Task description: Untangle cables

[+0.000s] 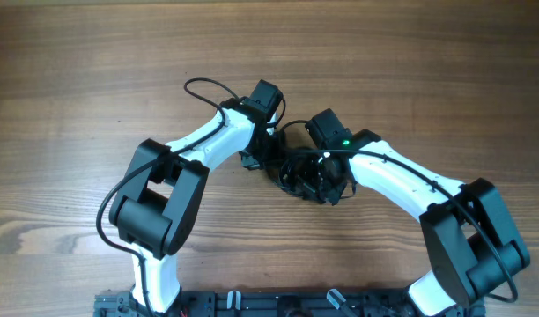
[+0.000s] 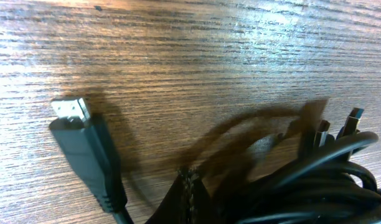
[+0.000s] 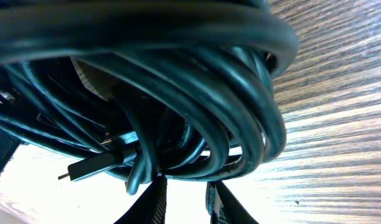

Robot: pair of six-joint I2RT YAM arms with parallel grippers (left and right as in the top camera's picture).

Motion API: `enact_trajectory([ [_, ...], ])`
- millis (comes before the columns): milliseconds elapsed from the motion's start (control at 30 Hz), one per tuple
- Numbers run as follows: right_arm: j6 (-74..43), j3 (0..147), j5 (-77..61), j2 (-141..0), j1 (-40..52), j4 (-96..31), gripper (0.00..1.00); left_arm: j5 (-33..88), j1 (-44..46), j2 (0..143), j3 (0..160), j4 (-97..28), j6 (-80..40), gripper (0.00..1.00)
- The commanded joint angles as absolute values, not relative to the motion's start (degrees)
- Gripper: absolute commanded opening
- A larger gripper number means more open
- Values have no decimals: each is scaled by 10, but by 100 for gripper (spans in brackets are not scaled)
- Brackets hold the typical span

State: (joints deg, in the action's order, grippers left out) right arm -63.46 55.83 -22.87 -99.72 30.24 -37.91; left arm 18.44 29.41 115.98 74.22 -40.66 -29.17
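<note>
The cables (image 1: 298, 173) are a small black knot on the wooden table, between my two arms. My left gripper (image 1: 257, 158) sits at the knot's left side. In the left wrist view it (image 2: 190, 185) is shut, pads pressed together with nothing visible between them. A flat black plug (image 2: 75, 118) lies loose to its left, and the bunched cables (image 2: 330, 180) lie to its right. My right gripper (image 1: 328, 182) is over the knot's right side. In the right wrist view it (image 3: 185, 183) stands narrowly open, its tips just under the looped cables (image 3: 197, 93). A small plug (image 3: 94, 165) sticks out to the left.
The wooden table (image 1: 410, 62) stretches out on all sides of the knot. A thicker black wire (image 1: 203, 86) fixed to the left arm loops out behind it. The arm bases and a black rail (image 1: 278, 304) run along the near edge.
</note>
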Motion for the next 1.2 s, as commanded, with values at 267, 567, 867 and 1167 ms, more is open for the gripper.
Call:
enact_trajectory([
  [267, -682, 557, -223, -994, 307, -333, 24, 182, 297, 1173, 737, -402, -287, 4],
  [567, -697, 557, -228, -994, 310, -326, 24, 182, 297, 1173, 737, -396, -287, 4],
  [867, -737, 557, -202, -994, 309, -298, 24, 182, 297, 1173, 737, -394, -287, 4],
  [1167, -751, 557, -158, -994, 309, -285, 24, 182, 297, 1173, 737, -394, -287, 4],
])
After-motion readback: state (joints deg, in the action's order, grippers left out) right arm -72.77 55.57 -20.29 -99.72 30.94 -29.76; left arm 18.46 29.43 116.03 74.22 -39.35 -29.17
